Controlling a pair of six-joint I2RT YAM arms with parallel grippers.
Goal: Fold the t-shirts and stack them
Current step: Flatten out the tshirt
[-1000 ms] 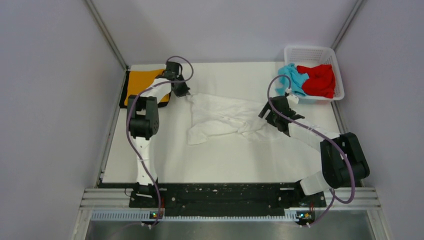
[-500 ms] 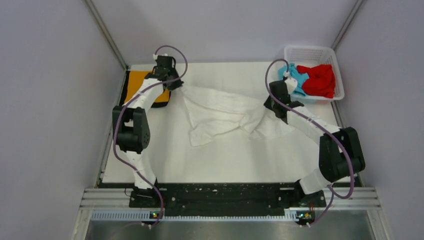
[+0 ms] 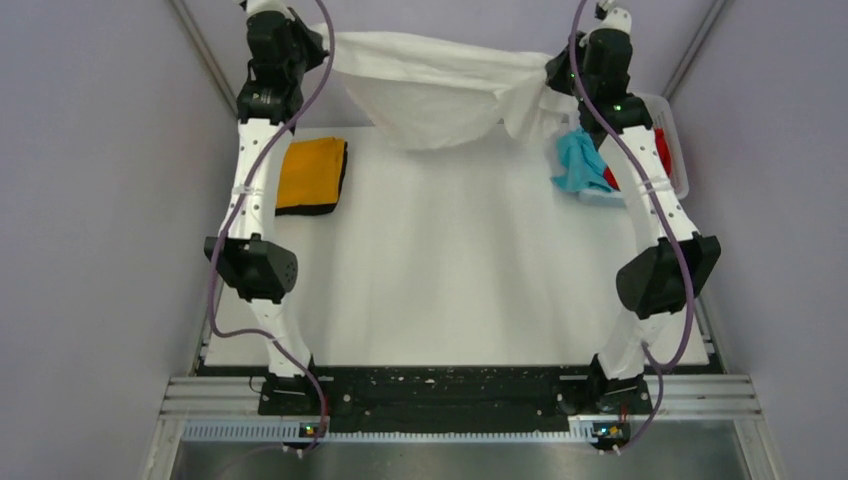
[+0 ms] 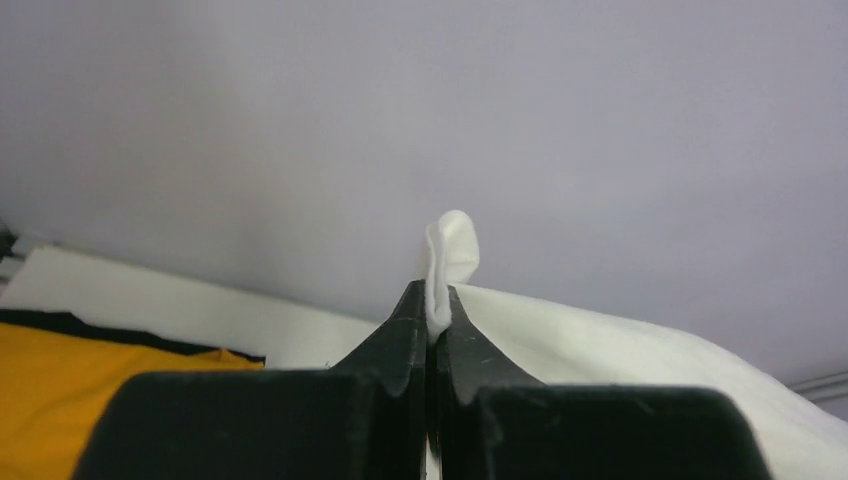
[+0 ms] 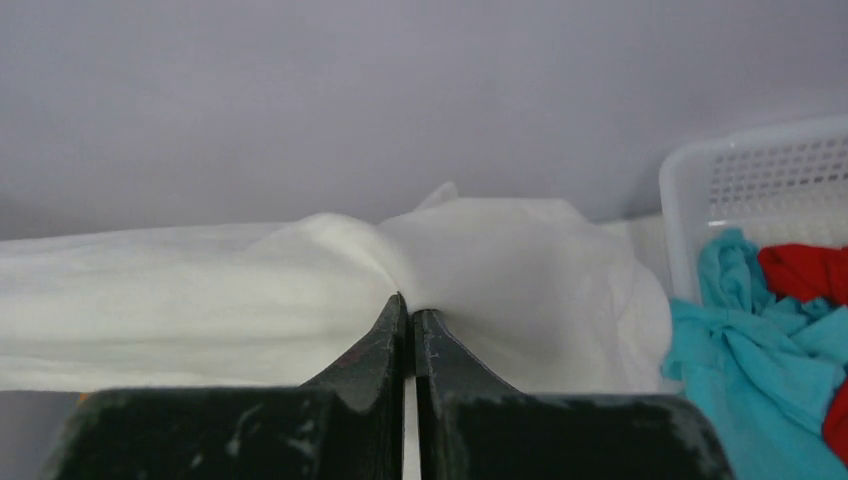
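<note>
The large white t-shirt (image 3: 435, 85) hangs stretched in the air between my two raised arms, sagging in the middle above the far end of the table. My left gripper (image 3: 322, 42) is shut on its left edge; a tuft of white cloth (image 4: 450, 250) pokes out past the left gripper's (image 4: 432, 310) tips. My right gripper (image 3: 553, 72) is shut on the white t-shirt's (image 5: 300, 290) right side, seen bunched at the right gripper's (image 5: 408, 305) tips. The orange t-shirt (image 3: 310, 175) with black trim lies folded at the far left. The light blue t-shirt (image 3: 580, 165) and red t-shirt (image 3: 662, 150) are in the basket.
The white lattice basket (image 3: 678, 150) stands at the far right, partly hidden by my right arm; the blue shirt (image 5: 760, 370) spills over the basket's (image 5: 760, 180) rim. Grey walls close in the back and both sides. Both arms reach tall over the white table (image 3: 450, 270).
Both arms have lifted the white t-shirt off the table and up toward the back, pulling it taut between them. The right gripper closed on the cloth during this second.
</note>
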